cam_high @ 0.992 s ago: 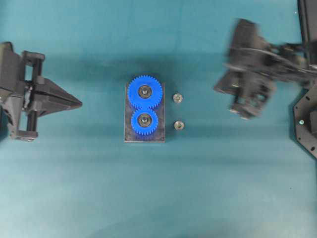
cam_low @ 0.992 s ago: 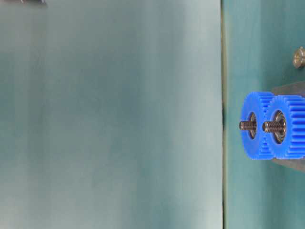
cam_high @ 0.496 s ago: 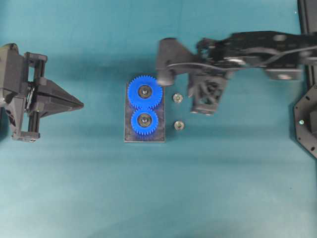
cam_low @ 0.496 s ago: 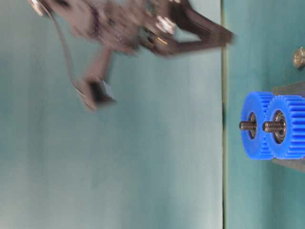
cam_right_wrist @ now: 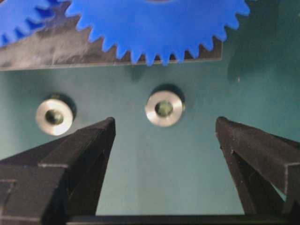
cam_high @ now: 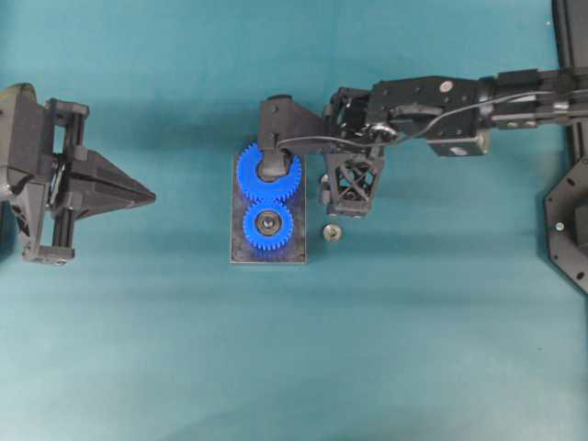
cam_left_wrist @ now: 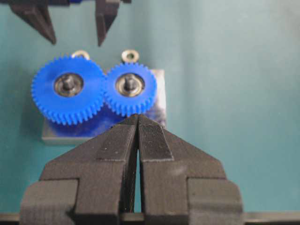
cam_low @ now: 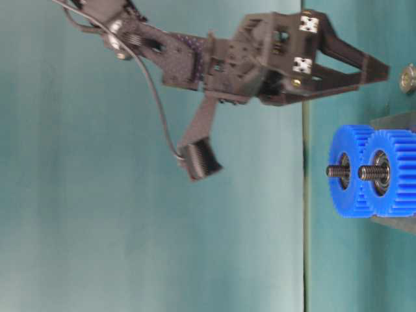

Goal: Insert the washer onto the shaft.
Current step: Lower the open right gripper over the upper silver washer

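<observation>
Table (cam_high: 138, 367): a plain teal surface, seen from overhead, carrying a small dark base plate (cam_high: 267, 250) at its centre
Gears: a larger blue gear (cam_left_wrist: 68, 90) and a smaller blue gear (cam_left_wrist: 130, 88) mesh on the plate, each with a bearing at its hub
Shafts: a short threaded steel shaft (cam_low: 366, 172) rises from the smaller gear; a second shaft (cam_low: 336, 171) stands behind it
Washers: two small silvery rings with dark centre holes lie flat on the table just beside the plate's edge; one washer (cam_right_wrist: 164, 108) sits between the right claw's fingers, apart from both, the other washer (cam_right_wrist: 54, 116) is off to one side
Right claw (cam_right_wrist: 164, 129): released, fingers spread wide, tilted down toward the table near the larger gear
Left claw (cam_left_wrist: 138, 117): clenched, tips pressed together on nothing, well apart from the gears at the table's left
</observation>
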Robot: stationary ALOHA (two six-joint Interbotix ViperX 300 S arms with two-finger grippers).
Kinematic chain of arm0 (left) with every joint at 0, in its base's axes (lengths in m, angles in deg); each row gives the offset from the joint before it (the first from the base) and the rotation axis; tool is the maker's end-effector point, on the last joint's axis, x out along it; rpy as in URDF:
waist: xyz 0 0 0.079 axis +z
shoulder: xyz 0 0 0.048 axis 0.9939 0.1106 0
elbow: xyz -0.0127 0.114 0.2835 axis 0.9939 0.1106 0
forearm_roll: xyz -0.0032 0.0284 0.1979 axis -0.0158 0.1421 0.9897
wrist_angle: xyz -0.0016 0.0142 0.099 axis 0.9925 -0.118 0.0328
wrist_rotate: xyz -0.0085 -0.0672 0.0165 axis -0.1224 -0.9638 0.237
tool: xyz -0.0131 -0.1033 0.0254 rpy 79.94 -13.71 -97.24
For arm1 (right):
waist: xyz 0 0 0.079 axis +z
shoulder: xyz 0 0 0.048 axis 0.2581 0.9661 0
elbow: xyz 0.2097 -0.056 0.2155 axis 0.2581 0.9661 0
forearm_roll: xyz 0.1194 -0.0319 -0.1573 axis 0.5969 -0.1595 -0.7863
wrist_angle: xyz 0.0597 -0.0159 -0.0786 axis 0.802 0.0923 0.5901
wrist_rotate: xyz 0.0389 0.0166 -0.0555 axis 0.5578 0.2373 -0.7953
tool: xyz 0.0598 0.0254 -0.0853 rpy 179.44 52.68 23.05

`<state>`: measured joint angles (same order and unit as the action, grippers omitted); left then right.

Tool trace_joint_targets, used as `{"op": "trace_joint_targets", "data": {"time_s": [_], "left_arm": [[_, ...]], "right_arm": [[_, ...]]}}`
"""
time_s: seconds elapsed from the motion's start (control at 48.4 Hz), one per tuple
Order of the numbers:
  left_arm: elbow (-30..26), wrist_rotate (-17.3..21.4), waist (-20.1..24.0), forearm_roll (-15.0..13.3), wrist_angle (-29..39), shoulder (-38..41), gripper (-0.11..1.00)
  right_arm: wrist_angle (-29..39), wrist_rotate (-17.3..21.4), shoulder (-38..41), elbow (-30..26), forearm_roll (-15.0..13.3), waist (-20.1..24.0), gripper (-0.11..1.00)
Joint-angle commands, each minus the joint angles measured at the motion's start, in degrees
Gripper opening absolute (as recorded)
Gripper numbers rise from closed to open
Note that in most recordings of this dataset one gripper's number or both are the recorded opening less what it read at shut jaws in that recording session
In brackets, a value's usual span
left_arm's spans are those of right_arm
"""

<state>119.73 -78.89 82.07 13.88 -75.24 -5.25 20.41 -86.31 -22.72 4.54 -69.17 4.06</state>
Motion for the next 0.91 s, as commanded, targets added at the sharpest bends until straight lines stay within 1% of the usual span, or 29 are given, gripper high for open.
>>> {"op": "trace_joint_targets", "data": {"time_s": [0.0,0.455,0.889], "left_arm": [[-0.6,-0.1,-0.1,0.1,-0.3,-0.1,0.00],[-0.2,-0.1,-0.1,0.1,-0.3,-0.4,0.00],[0.2,-0.2,-0.1,0.1,-0.3,-0.4,0.00]], "right_arm": [[-0.9,1.1,-0.4,-1.2,0.0,-0.3,0.93],[-4.7,3.1,2.6,-0.3,0.0,0.0,0.92],[-5.6,4.2,1.8,2.2,0.0,-0.5,0.92]]}}
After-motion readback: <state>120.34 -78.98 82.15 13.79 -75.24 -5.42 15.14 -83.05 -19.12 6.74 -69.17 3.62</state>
